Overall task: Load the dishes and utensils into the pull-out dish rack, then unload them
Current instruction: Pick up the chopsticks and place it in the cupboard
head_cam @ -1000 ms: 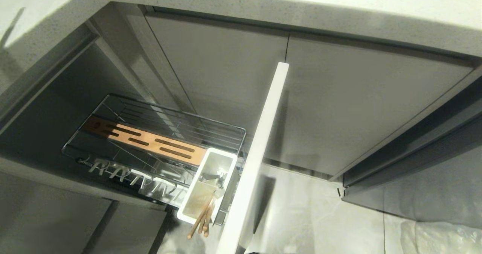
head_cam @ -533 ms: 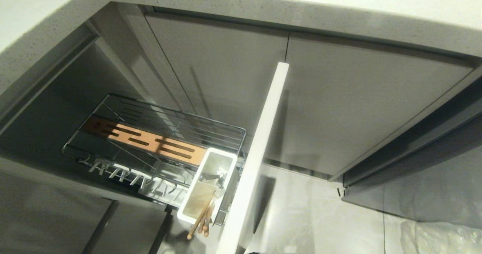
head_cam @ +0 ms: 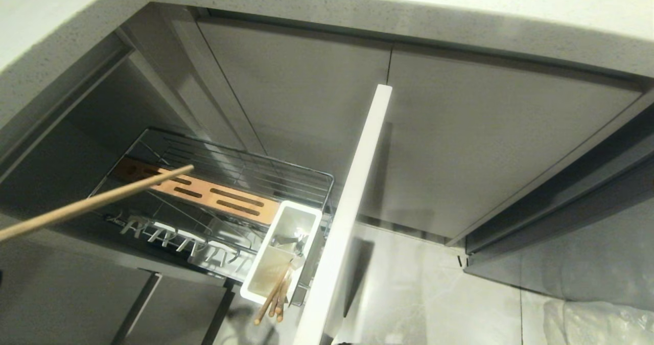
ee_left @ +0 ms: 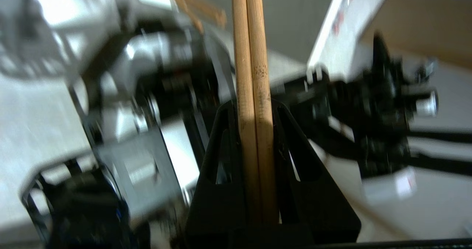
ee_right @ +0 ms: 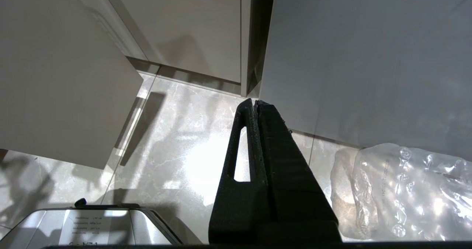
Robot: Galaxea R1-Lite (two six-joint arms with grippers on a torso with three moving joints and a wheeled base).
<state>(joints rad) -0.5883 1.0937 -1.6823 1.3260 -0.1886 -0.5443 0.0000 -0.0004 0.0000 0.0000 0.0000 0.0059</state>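
left gripper (ee_left: 254, 131) clamped on the chopsticks (ee_left: 252, 75), gripped low so the long free end leads over the rack (head_cam: 286, 168), probably toward the caddy (head_cam: 311, 213), which already has sticks in it. right gripper (ee_right: 257, 105) closed, empty, parked above the floor.

A pair of chopsticks (head_cam: 97, 202) has come in from the left over the dish rack (head_cam: 214, 191).

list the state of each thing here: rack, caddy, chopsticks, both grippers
rack: pulled out, no dishes in it
caddy: in the rack, holding utensils that stick out over its rim
chopsticks: pair side by side, clamped in the left gripper, tips over the rack
right gripper: shut, empty, over the floor
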